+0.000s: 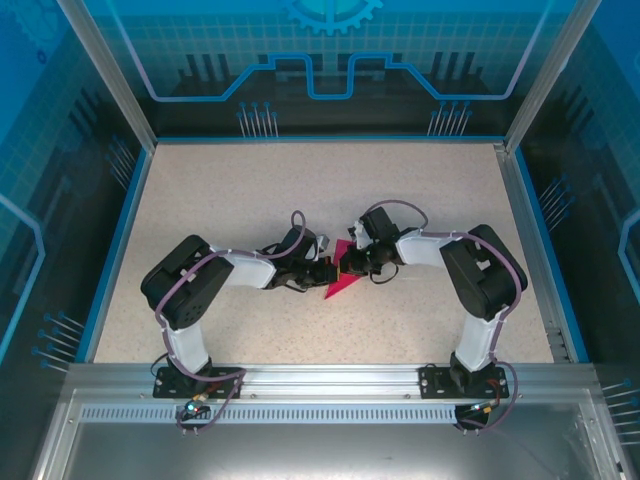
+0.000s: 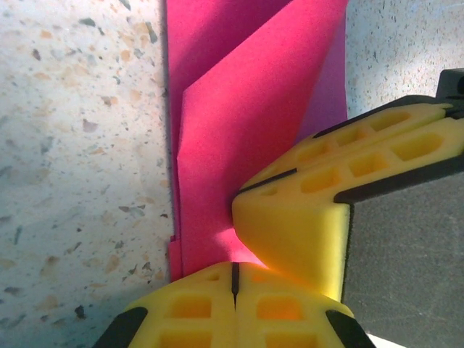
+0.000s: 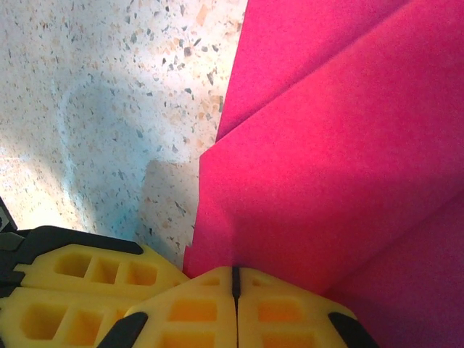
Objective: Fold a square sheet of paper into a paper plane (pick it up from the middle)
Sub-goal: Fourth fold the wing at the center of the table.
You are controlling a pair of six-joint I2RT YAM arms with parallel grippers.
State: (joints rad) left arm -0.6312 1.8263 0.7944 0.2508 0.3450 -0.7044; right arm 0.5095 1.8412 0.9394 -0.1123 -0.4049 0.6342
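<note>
Magenta sheet of paper [image 1: 338, 285], creased into overlapping layers, sits mid-table [image 1: 300, 190], one point aimed at the table's near edge. Left gripper [image 2: 234, 275]: yellow fingers pressed together, pinching the sheet's edge. Right gripper [image 3: 233, 279]: fingers likewise closed on the sheet. Both tips meet at mid-table, apparently touching.
</note>
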